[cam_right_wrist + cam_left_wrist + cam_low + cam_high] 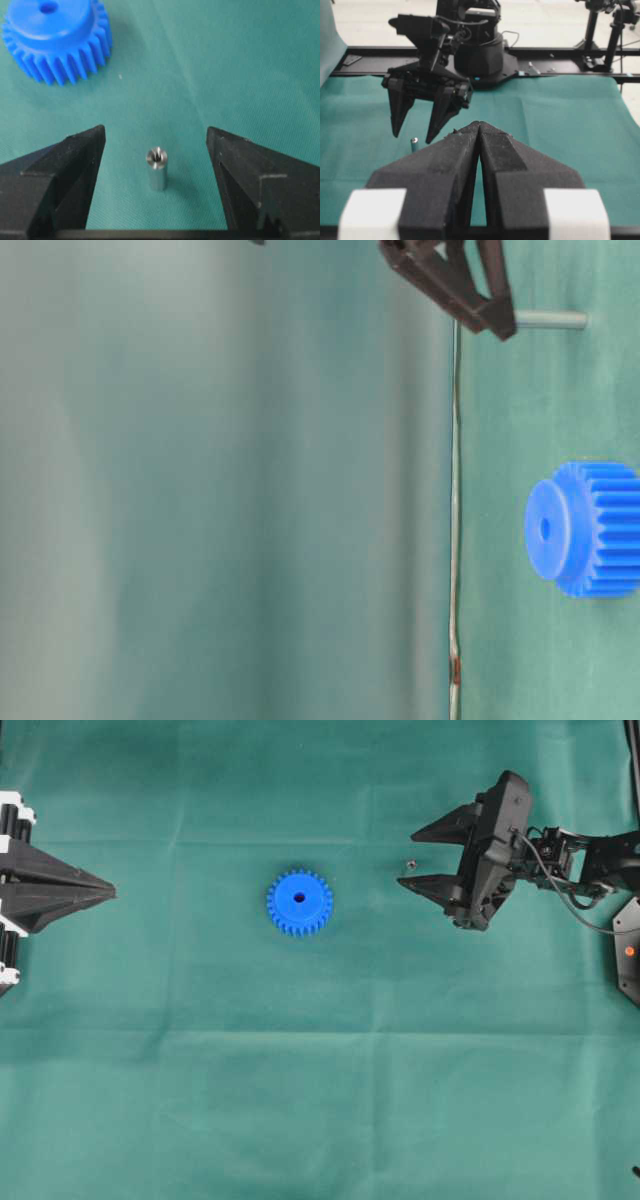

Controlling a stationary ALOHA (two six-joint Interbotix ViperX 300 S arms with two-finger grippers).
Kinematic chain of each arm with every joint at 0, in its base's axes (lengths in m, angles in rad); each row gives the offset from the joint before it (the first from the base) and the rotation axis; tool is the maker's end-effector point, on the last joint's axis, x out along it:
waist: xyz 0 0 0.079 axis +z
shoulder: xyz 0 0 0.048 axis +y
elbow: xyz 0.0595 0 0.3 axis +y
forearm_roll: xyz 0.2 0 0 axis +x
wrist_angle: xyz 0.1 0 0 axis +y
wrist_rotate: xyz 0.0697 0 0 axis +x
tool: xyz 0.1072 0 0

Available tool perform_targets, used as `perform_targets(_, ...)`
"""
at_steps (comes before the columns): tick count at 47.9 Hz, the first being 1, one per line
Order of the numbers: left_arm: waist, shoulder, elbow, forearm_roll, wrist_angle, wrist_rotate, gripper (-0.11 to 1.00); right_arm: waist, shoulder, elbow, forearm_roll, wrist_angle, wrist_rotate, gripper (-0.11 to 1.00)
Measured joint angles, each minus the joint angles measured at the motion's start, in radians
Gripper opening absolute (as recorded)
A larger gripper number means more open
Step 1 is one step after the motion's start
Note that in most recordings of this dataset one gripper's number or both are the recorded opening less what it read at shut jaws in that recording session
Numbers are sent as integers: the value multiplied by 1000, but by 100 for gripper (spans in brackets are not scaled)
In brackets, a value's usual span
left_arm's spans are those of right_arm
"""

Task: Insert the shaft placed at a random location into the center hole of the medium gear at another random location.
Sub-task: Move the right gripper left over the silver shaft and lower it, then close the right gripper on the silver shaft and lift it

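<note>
Black fingers [65, 175] of the right gripper [156, 170] are spreading wide, gripping nothing. Standing upright on the green cloth [225, 65] between them, touching neither, is the silver shaft [157, 168]. Beyond the fingertips lies the blue medium gear [57, 42], center hole [48, 7] facing up. Opposite, the left gripper [108, 894] is sitting pinched closed and empty.

One blue gear [300, 902], one shaft [157, 168], two end effectors.

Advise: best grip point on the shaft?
Grip the shaft on its cylindrical side, mid-height or above, coming straight down. It stands upright on the cloth, apart from the blue gear, and the open right gripper already has a finger either side of it.
</note>
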Motion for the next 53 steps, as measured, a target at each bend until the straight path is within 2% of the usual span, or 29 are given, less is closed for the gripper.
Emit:
perform_targets(11, 0, 0, 0, 0, 0, 0, 0, 0, 21, -2, 5, -3, 0, 75)
perform_targets(18, 0, 0, 0, 0, 0, 0, 0, -2, 23, -2, 6, -5, 0, 65)
perform_targets(21, 0, 0, 0, 0, 0, -2, 0, -2, 21, 0, 5, -5, 2, 54)
perform_targets(28, 0, 0, 0, 0, 0, -2, 0, -2, 23, 2, 5, -5, 0, 18)
perform_targets(30, 0, 0, 0, 0, 0, -2, 0, -2, 23, 2, 6, -5, 0, 13)
perform_targets(53, 0, 0, 0, 0, 0, -2, 0, -2, 23, 2, 5, -3, 0, 13)
